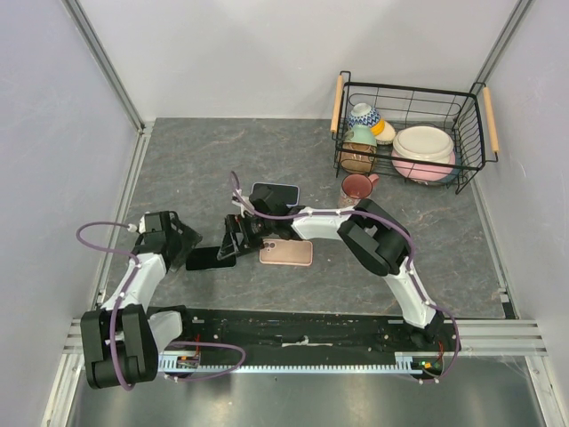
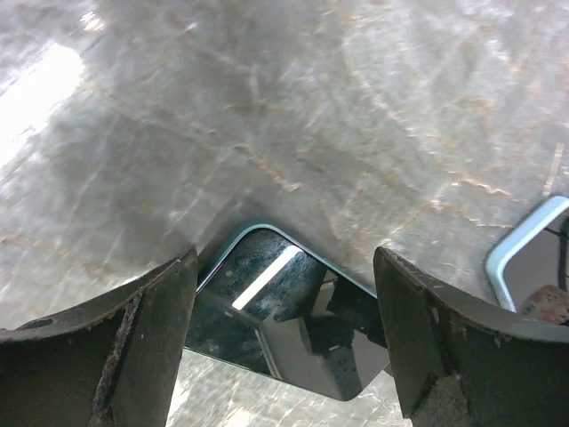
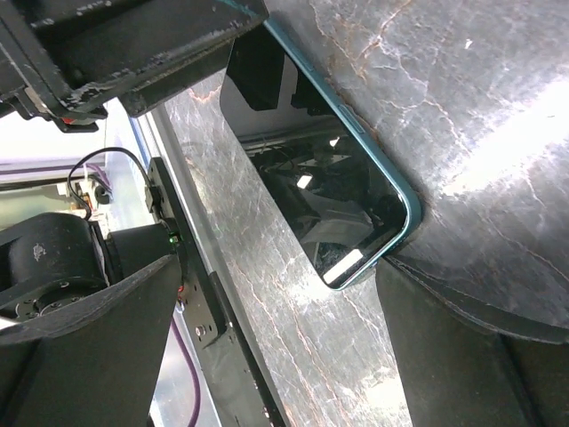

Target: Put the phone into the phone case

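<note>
Cannot see all of the phone [image 2: 284, 329] from the left wrist: corners behind the fingers of the left end effector [image 2: 284, 258]. From the right wrist, loses its far end behind that end effector. Cannot name the pale-rimmed item [image 2: 532, 258], cropped at the right edge. From above, cannot tell whether the pink slab [image 1: 286, 253] is case or handset. Cannot count the bowls [image 1: 360, 138] in the basket [image 1: 409, 89], each covering another.

Left arm [image 1: 135, 274] low, jaws wide; right arm [image 1: 384, 242] low, jaws wide.
</note>
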Controlling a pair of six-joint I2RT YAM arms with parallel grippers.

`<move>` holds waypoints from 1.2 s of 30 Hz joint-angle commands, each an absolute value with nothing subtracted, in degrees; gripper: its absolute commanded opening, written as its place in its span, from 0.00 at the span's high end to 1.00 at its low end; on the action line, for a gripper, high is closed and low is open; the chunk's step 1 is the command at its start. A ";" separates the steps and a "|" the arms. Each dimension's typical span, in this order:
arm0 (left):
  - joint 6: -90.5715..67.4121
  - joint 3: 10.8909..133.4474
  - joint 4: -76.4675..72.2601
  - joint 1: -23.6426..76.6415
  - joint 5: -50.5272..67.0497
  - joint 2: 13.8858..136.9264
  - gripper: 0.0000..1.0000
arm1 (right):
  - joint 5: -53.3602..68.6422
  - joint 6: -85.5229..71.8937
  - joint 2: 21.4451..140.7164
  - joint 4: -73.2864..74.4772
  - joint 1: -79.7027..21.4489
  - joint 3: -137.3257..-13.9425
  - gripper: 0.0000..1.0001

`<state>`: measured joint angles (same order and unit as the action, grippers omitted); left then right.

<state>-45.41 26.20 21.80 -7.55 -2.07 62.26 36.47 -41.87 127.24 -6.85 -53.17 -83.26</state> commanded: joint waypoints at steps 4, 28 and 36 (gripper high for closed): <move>-44.39 20.74 11.43 -6.68 19.24 62.23 0.16 | 36.30 -42.80 122.53 -9.67 -53.27 -80.69 0.02; -44.03 21.35 -1.93 5.09 28.12 72.24 0.18 | 31.73 -41.22 107.15 -4.66 -48.26 -71.38 0.02; -47.02 24.60 -4.48 12.91 25.93 79.36 0.18 | 29.27 -39.82 105.12 -3.96 -45.97 -64.16 0.02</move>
